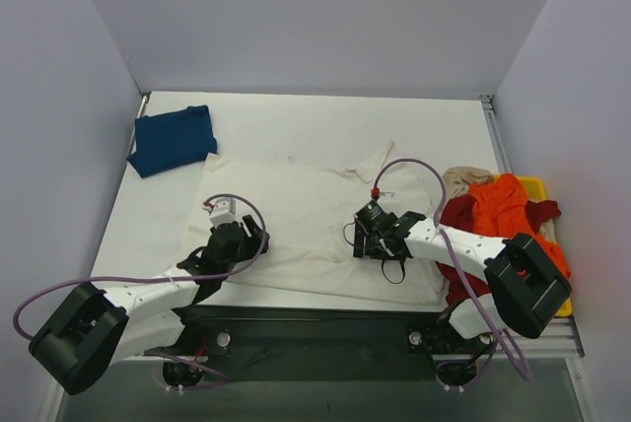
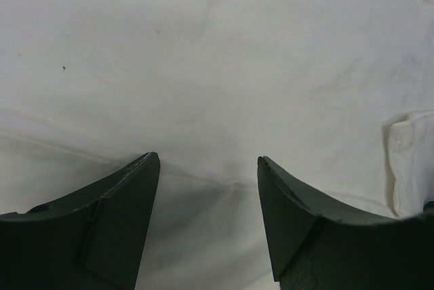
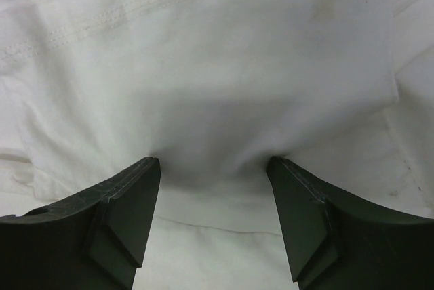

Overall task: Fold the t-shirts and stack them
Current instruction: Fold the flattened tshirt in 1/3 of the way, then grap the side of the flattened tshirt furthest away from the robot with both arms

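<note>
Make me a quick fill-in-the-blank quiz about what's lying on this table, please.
1. The folded t-shirt, far left, is dark ____.
2. The spread-out t-shirt under both arms is ____ in colour.
3. The left gripper and the right gripper both stand ____.
4. The orange t-shirt is heaped over a ____ bin.
Missing words: blue; cream; open; yellow.
</note>
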